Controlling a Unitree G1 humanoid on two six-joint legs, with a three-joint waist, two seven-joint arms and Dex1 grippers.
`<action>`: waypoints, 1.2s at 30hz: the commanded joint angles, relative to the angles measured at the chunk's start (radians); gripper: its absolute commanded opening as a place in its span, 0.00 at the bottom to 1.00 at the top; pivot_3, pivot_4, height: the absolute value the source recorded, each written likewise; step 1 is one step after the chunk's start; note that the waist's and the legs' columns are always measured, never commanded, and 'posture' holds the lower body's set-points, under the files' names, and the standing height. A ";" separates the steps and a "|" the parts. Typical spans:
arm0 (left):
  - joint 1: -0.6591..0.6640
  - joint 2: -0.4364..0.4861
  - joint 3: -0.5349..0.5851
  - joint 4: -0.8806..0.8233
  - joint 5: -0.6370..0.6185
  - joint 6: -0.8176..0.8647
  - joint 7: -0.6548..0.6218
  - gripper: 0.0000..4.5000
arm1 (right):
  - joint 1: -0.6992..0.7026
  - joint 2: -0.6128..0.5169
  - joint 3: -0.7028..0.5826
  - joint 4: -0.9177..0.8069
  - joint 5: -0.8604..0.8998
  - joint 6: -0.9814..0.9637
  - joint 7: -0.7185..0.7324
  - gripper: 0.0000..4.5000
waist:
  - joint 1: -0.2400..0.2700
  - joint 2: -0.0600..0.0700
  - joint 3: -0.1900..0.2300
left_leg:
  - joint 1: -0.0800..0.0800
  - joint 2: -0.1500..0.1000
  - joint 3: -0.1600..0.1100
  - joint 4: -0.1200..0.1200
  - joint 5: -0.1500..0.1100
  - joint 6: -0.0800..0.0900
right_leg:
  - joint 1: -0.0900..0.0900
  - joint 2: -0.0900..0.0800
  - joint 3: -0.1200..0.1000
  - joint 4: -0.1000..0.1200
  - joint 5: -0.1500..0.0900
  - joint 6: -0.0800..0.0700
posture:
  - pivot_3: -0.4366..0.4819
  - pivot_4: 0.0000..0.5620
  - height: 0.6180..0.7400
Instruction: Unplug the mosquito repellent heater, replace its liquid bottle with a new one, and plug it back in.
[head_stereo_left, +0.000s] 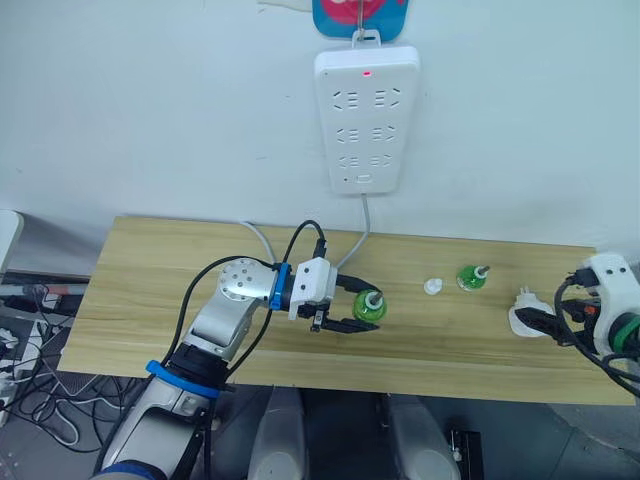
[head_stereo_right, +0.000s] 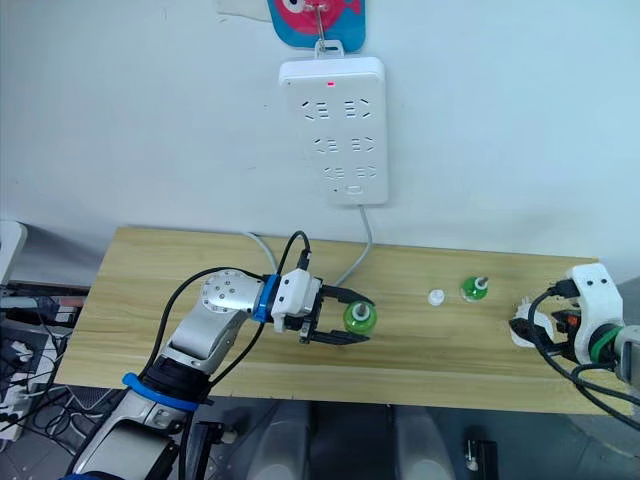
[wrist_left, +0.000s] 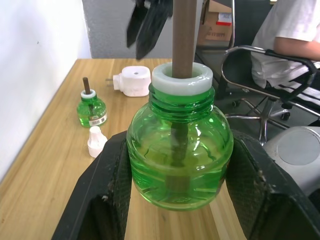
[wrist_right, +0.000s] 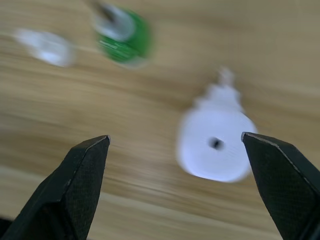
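Note:
A green liquid bottle (head_stereo_left: 370, 305) with a white collar and brown wick is held above the wooden table (head_stereo_left: 160, 300). My left gripper (head_stereo_left: 352, 306) is shut on it, a black finger pressed to each side of the bottle (wrist_left: 180, 160). The white mosquito repellent heater (head_stereo_left: 522, 316) lies unplugged near the table's right end, its prongs pointing toward the wall. My right gripper (wrist_right: 175, 139) hangs open just above the heater (wrist_right: 215, 145), nothing between its fingers. A second green bottle (head_stereo_left: 472, 277) stands between the two grippers.
A small white cap (head_stereo_left: 432, 287) lies beside the second bottle. The long white power strip (head_stereo_left: 367, 120) hangs on the wall above the table, red light on, its cable running down to the tabletop. A seated person (wrist_left: 290, 30) and a chair are beyond the table's right end.

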 joint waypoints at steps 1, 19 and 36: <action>-0.001 -0.040 0.033 0.002 -0.064 -0.014 -0.001 0.50 | 0.029 0.168 -0.052 -0.251 0.218 -0.087 -0.041 0.98 | -0.001 0.000 0.000 | 0.000 0.000 0.000 0.000 0.000 0.000 | 0.000 0.000 -0.001 0.000 0.000 0.000 | 0.54 0.67 1.00; -0.084 -0.115 0.038 0.069 -0.110 -0.007 -0.059 0.50 | 0.009 0.244 0.618 -0.398 -0.126 -0.647 -0.227 0.98 | -0.007 -0.001 -0.001 | -0.001 -0.001 0.000 0.000 0.002 -0.003 | -0.001 -0.001 0.000 0.000 0.001 0.002 | 0.53 0.69 1.00; -0.069 -0.114 0.029 0.062 -0.094 -0.019 -0.063 0.50 | 0.021 0.299 0.674 -0.385 -0.200 -0.669 -0.197 0.19 | -0.007 -0.001 -0.001 | -0.001 -0.001 0.000 0.000 0.002 -0.003 | -0.001 -0.001 0.000 0.000 0.001 0.001 | 0.53 0.70 1.00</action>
